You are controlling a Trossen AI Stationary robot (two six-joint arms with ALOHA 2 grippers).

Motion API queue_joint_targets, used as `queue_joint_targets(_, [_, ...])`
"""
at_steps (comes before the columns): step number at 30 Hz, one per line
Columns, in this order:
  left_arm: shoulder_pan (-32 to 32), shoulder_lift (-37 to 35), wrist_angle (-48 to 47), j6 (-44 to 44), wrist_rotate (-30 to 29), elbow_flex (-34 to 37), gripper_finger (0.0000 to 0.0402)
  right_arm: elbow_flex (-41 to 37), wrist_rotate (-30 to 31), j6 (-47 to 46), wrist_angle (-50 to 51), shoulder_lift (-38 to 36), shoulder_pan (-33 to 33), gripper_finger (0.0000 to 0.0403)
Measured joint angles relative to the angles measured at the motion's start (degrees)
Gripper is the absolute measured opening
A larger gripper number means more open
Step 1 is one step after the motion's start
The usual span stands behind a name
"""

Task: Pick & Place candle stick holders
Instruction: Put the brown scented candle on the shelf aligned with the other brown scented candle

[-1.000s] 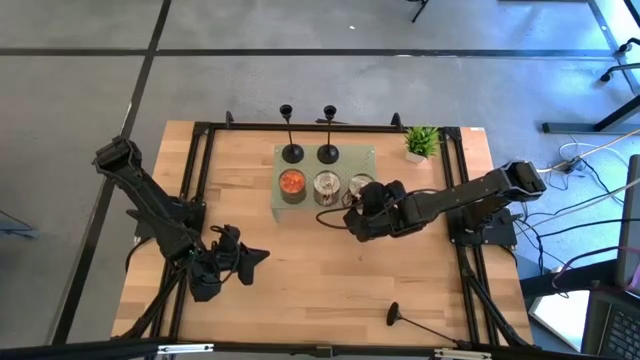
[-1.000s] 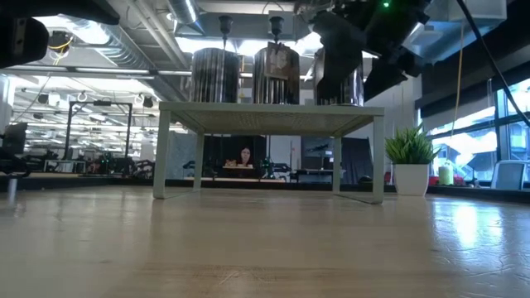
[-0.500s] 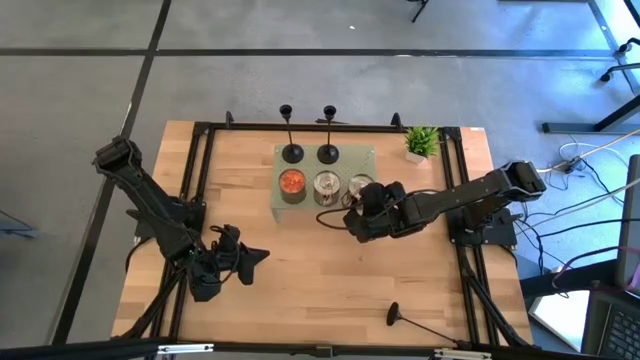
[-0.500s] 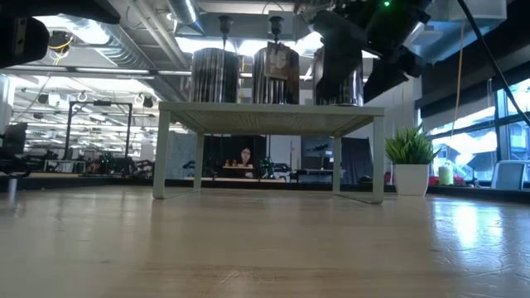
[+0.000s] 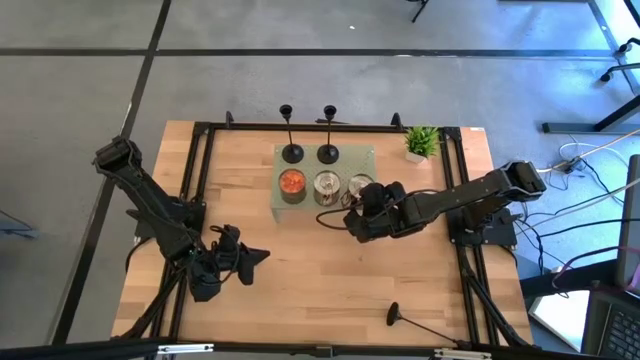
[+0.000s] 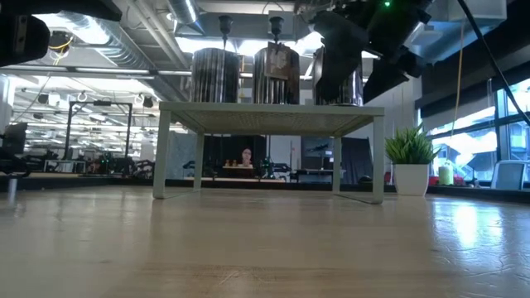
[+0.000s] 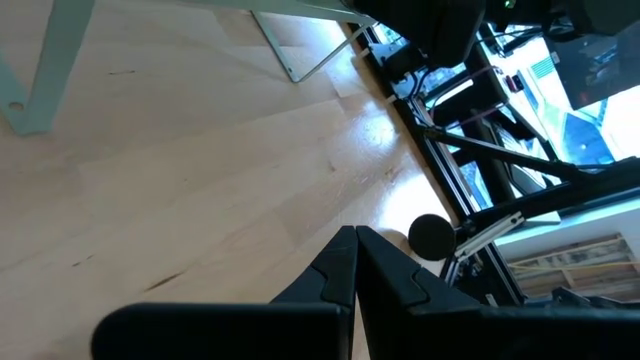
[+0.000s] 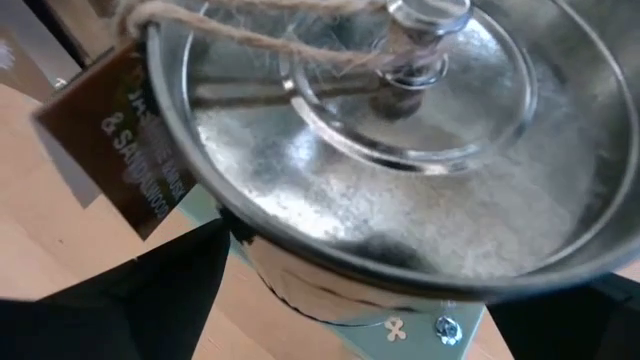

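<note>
1. The left arm reaches from its base at the table's 9 o'clock edge down toward 7 o'clock, elbow bent, wrist low over the wood.
2. The left gripper (image 5: 250, 258) points toward 3 o'clock; in the left wrist view its two dark fingers (image 7: 340, 272) lie pressed together, tips meeting with no gap.
3. The right arm stretches from its mount at the 3 o'clock edge toward the table's centre, forearm nearly level.
4. The right gripper (image 5: 352, 206) sits just past centre, toward 12 o'clock, facing 9 o'clock; in the right wrist view its dark fingers (image 8: 150, 275) stand spread wide apart.
</note>
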State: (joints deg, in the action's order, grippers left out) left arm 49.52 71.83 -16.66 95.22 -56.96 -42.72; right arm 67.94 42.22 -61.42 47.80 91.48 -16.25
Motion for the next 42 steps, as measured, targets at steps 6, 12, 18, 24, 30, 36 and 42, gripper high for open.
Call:
queue_joint_targets(6, [0.0, 0.0, 0.2, 0.0, -0.3, 0.0, 0.0002, 0.0, 0.4, 0.3, 0.0, 0.0, -0.2, 0.04])
queue_joint_targets(12, [0.0, 0.0, 0.8, -0.5, -0.4, 0.0, 0.0002, 0.0, 1.1, -0.1, 0.0, 0.0, -0.7, 0.04])
queue_joint_targets(18, [0.0, 0.0, 1.6, -1.4, -0.4, 0.0, 0.0002, 0.0, 0.9, -0.1, 0.0, 0.0, -0.9, 0.04])
queue_joint_targets(24, [0.0, 0.0, 1.7, -1.5, -0.4, 0.0, 0.0002, 0.0, 0.6, -1.1, 0.1, 0.0, -1.6, 0.04])
queue_joint_targets(30, [0.0, 0.0, 1.9, -1.5, -0.5, 0.0, 0.0002, 0.0, 0.2, -4.8, 4.0, 0.0, -2.2, 0.04])
queue_joint_targets(36, [0.0, 0.0, 1.9, -1.5, -0.6, 0.0, 0.0002, 0.0, -0.6, -5.6, 5.1, -0.5, -3.3, 0.04])
queue_joint_targets(42, [0.0, 0.0, 1.9, -1.5, -0.7, 0.0, 0.0002, 0.0, -0.4, -5.6, 4.7, -4.3, -5.4, 0.04])
